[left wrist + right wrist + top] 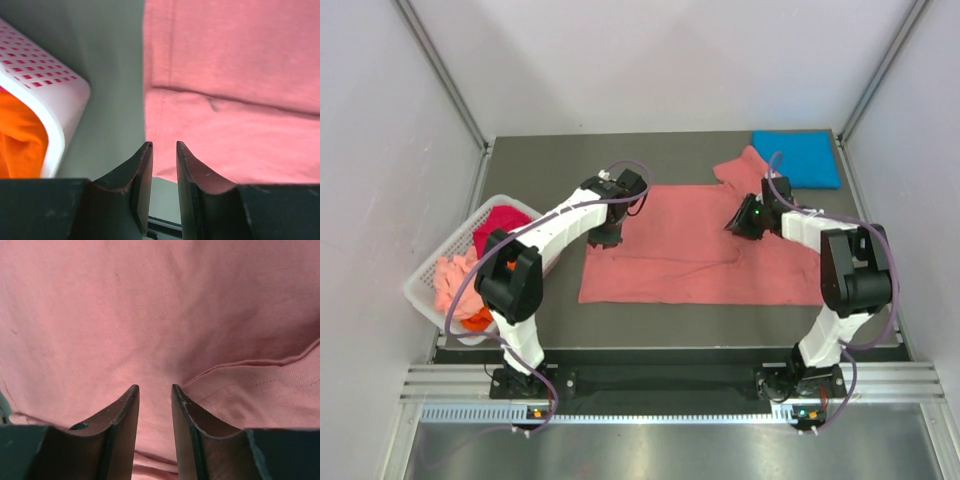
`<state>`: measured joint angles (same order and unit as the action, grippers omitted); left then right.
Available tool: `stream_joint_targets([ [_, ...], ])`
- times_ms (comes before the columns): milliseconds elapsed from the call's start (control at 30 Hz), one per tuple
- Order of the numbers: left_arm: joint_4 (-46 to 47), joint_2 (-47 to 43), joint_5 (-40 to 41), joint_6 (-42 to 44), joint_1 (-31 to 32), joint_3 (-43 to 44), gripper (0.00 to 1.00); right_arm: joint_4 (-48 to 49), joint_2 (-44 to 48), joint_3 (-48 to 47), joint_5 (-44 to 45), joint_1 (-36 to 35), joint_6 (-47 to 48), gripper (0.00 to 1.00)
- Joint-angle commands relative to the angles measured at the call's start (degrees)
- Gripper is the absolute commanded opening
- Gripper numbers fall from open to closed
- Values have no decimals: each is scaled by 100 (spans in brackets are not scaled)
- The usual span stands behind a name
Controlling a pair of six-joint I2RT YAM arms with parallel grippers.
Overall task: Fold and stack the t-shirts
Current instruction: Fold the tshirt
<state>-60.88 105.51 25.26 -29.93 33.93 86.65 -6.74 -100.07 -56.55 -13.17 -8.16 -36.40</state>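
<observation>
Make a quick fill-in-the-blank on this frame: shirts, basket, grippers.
1. The spread-out t-shirt under both grippers is salmon-____.
2. The folded t-shirt at the far right corner is ____.
3. The white basket stands to the ____ of the spread-out t-shirt.
4. The left gripper and the right gripper hover with jaws apart, holding ____.

Missing words: pink; blue; left; nothing
</observation>
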Motion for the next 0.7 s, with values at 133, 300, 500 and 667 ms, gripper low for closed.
stream_joint_targets([
  [133, 525, -128, -1082, 348, 26, -43, 27, -1115, 706, -865, 463, -36, 291, 37],
  [300, 858, -276, -1417, 339, 61, -499, 26, -2207, 1454, -709, 1272, 104, 336, 39],
  [500, 1588, -488, -1928, 155, 61, -1431, 26, -2797, 2307, 265, 1651, 955, 423, 21],
  [667, 1500, -225, -1708, -451, 61, -1897, 25, -2982, 2712, 829, 1423, 2344, 713, 7],
])
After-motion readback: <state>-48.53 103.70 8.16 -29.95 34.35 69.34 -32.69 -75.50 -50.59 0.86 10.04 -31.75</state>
